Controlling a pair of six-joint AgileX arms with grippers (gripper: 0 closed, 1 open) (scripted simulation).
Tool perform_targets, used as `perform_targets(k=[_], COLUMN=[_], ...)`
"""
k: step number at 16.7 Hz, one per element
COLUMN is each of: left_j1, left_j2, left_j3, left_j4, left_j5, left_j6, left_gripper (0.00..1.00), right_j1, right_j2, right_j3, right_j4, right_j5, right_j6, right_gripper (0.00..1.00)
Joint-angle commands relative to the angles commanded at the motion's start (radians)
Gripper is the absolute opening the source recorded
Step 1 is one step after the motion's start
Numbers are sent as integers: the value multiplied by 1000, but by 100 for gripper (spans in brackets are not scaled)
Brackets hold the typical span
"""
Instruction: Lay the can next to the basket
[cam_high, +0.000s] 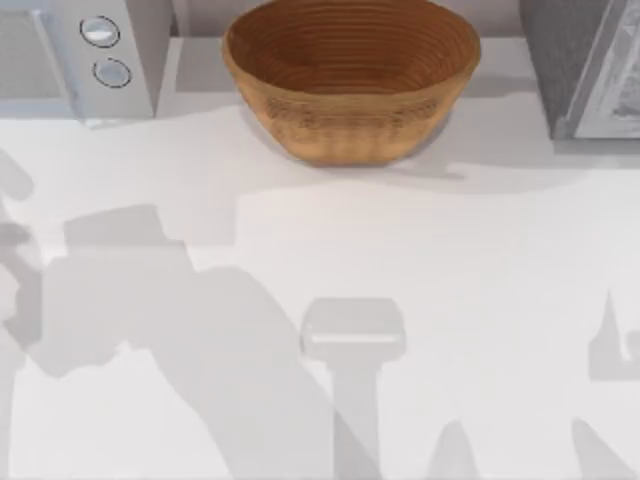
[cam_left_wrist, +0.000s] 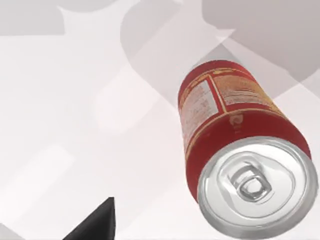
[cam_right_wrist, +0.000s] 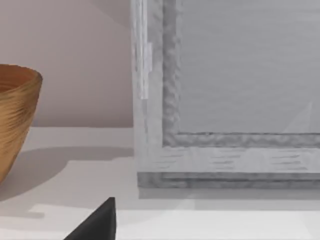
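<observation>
Approach step. Can (cam_left_wrist: 235, 145) lies free on worktop (cam_left_wrist: 75, 125), lower right of left wrist frame. Basket (cam_high: 350, 80) top centre. Jaw states: cannot tell. Next: descend, grasp can.

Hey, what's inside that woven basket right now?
Nothing that I can see: the top view shows the basket holding just its ribbed coiled rings, though its near wall hides part of the bottom. The can is out on the white table.
</observation>
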Motion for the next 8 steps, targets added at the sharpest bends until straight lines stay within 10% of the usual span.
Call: perform_targets(k=[8], left_j1=[-2], left_j2=[12], left_j3=[-64], left_j4=[74], left_j5=[0], left_j6=[-2], left_gripper=[100], right_j1=[0], right_j2=[0], right_j3=[0], right_j4=[0], right_j5=[0], right_j6=[0], right_gripper=[100])
